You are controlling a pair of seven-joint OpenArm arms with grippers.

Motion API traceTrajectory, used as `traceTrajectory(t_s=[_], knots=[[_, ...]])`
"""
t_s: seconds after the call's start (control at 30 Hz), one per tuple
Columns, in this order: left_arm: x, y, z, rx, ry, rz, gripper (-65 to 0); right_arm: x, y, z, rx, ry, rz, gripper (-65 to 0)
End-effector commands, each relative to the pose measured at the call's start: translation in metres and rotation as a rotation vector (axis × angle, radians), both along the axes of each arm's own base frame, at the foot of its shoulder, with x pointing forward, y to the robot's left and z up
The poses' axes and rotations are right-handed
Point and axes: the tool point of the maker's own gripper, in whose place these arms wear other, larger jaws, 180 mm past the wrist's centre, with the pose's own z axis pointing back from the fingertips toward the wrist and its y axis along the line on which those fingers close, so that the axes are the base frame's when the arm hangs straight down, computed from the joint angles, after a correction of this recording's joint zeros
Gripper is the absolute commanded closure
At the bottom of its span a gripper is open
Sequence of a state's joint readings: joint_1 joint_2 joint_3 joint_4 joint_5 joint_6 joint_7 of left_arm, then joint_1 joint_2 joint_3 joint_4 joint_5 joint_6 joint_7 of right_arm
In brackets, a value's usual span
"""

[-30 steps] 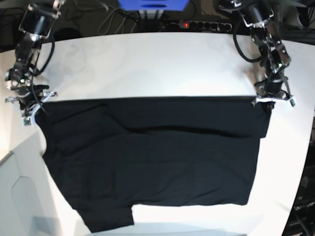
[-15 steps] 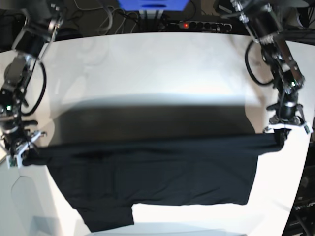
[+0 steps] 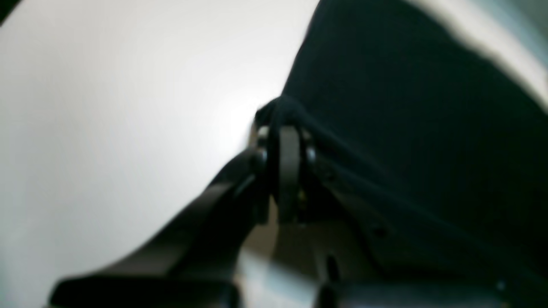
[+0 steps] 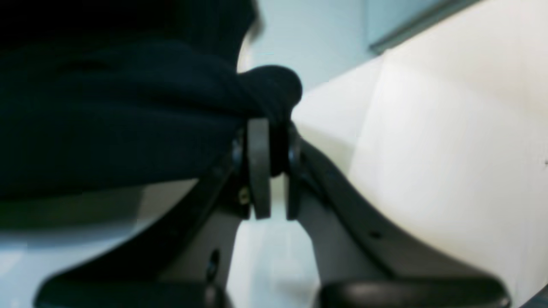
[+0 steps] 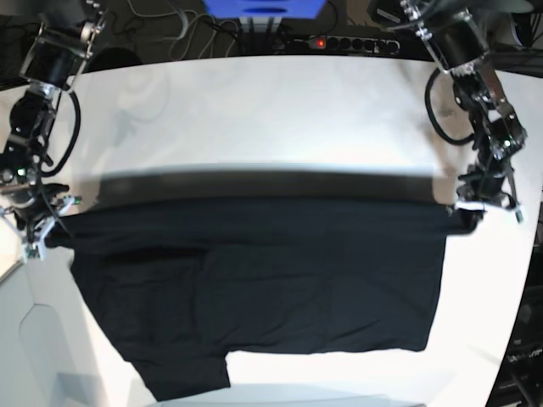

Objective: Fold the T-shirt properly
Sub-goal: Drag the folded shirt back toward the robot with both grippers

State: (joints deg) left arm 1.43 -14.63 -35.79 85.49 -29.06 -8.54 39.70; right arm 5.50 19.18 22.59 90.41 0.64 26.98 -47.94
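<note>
Across the white table (image 5: pixel 254 110) the T-shirt (image 5: pixel 254 288) lies mostly flat, its far edge lifted and stretched between my two grippers. By my judgement, the first fold is only begun; laying it over and the later folds remain. Left gripper (image 5: pixel 485 207) and right gripper (image 5: pixel 38 222) each pinch a corner, jaws nearly closed on cloth.

I see my left claw (image 3: pixel 286 137) pinched tight on a bunched bit of the black T-shirt (image 3: pixel 419 119). The cloth spreads out to the right. The white table (image 3: pixel 120 111) is on the left. It all looks blurry.
</note>
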Motion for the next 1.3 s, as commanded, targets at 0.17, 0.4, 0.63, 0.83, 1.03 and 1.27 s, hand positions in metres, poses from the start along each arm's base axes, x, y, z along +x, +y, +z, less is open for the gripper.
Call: traceTrajectory(t_s=[0.17, 0.4, 0.63, 0.83, 1.03, 1.27], knots=[[-0.023, 0.011, -0.007, 0.037, 0.024, 0.017, 0.0, -0.024, -0.009, -0.012, -0.033, 0.029, 0.005, 0.0], [-0.073, 0.031, -0.032, -0.006, 0.088, 0.138, 0.0, -0.063, 0.002, -0.018, -0.079, 0.068, 0.054, 0.0], [-0.113, 0.024, -0.042, 0.017, 0.154, 0.134, 0.0, -0.104, 0.011, -0.029, -0.106, 0.141, 0.091, 0.0], [-0.147, 0.013, -0.027, 0.089, 0.19, 0.089, 0.0, -0.14, 0.006, -0.045, -0.077, 0.207, 0.051, 0.0], [-0.171, 0.01, -0.028, 0.114, 0.242, 0.069, 0.0, -0.162, 0.008, -0.053, -0.038, 0.261, 0.102, 0.0], [-0.193, 0.01, -0.036, 0.117, 0.299, 0.066, 0.0, -0.192, 0.018, -0.069, -0.021, 0.345, 0.13, 0.0]])
